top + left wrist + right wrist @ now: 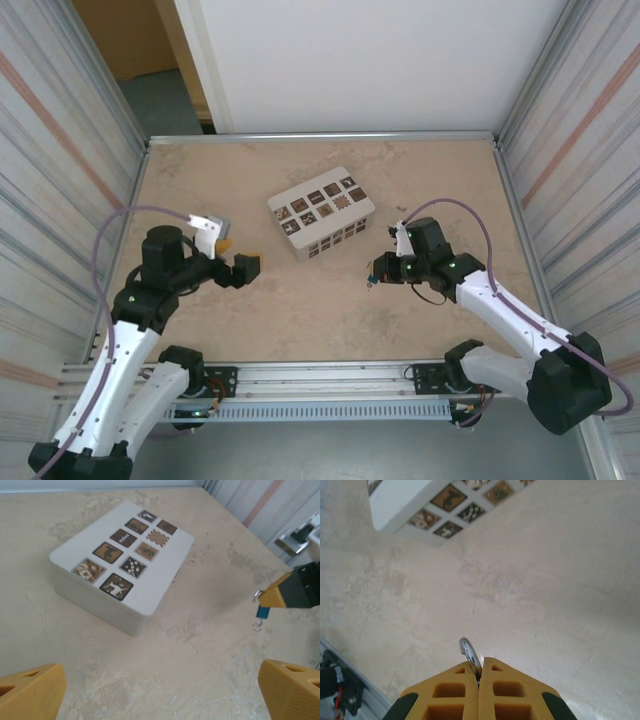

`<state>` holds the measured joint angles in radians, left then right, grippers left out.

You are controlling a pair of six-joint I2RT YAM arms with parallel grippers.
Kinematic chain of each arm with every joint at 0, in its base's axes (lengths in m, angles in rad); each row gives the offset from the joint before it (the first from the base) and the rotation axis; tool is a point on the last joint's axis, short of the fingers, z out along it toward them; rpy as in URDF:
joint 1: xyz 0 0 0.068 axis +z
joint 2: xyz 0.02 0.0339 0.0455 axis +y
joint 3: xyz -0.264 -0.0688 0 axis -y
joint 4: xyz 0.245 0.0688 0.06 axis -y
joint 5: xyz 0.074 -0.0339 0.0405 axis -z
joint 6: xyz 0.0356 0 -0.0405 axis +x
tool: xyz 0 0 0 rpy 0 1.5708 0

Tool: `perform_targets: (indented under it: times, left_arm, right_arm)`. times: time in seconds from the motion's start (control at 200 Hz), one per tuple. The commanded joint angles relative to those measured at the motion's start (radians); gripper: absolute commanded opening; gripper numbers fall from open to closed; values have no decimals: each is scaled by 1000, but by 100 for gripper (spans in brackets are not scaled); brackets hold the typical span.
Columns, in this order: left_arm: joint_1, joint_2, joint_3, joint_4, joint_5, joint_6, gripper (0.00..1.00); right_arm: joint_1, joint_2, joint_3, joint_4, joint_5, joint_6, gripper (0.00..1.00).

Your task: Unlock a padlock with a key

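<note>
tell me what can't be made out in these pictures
- Right wrist view: the padlock body is hidden by the shut right end effector; just its metal loop peeks out.
- Top view: the padlock is too small to show detail.
- Left wrist view: the small metal bit hanging under it is too small to call a key.

A smooth, matt white box [322,212] set with darker wood-toned tiles sits on a mottled, matt stone-look table [300,320], while right of the box a padlock [262,612] shows its glossy silvery metal shackle [468,651] between matt yellow plastic fingers [455,690] of the right gripper [479,666].
</note>
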<state>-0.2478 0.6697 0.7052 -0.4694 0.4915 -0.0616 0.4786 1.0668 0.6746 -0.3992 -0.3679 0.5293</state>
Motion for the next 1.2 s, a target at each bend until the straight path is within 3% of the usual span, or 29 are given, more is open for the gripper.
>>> perform_targets:
  times: [0.0, 0.2, 0.551, 1.192]
  left_arm:
    - [6, -45, -104, 147, 55, 51, 99]
    - [6, -93, -154, 152, 70, 135, 99]
    - [6, -21, -141, 141, 98, 105, 99]
    - [6, -53, -144, 128, 49, 97, 99]
  right_arm:
    - [8, -34, 53, -133, -39, -61, 0]
    - [12, -29, 62, -217, -75, -72, 0]
    - [83, 127, 81, -224, -148, -69, 0]
    - [161, 426, 184, -196, -189, -125, 0]
